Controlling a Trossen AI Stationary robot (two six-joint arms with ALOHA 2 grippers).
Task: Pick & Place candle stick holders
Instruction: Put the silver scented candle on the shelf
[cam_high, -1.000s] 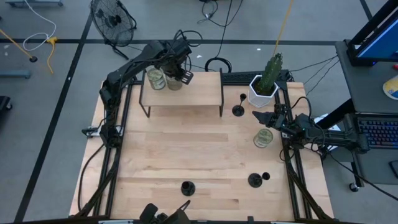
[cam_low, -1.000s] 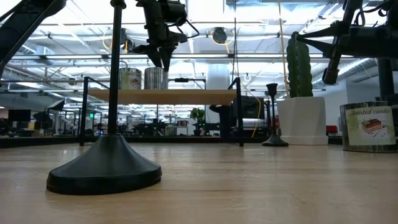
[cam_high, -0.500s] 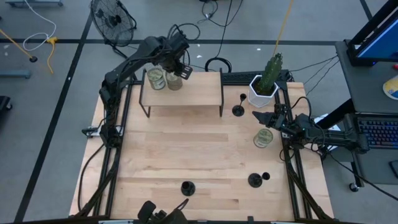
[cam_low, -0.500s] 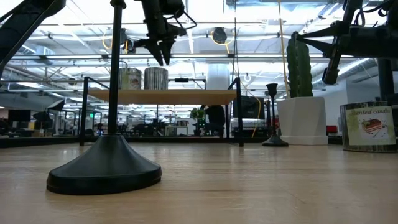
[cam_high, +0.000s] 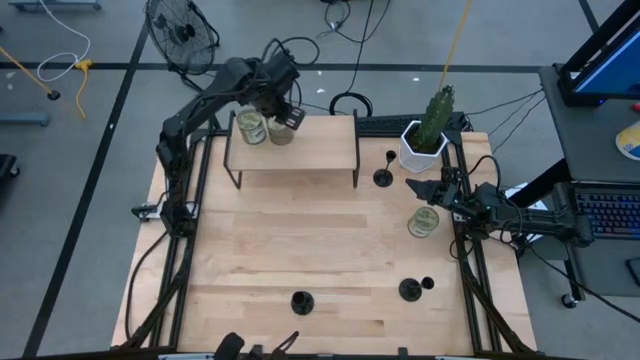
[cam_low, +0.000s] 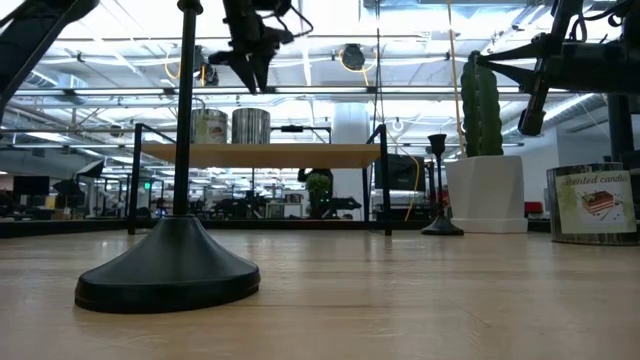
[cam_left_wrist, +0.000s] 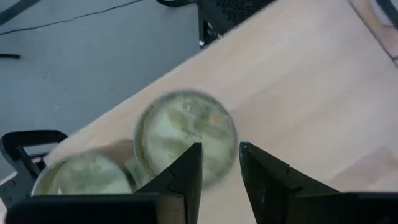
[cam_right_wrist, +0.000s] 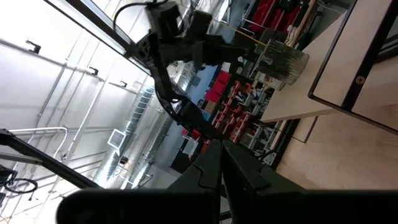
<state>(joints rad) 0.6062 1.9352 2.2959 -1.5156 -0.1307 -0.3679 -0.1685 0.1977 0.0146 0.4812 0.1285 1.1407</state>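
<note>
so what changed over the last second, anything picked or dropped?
Only the left end effector moved: it rose and drew back from the two jars on the raised shelf, empty, fingers a little apart. Nothing was picked or released. The right end effector stayed shut beside the jar near the cactus pot, and all three candle stick holders stayed standing on the table.

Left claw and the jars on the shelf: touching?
Apart. The low view shows the left claw hanging above the two jars on the shelf, with clear background between them.
</note>
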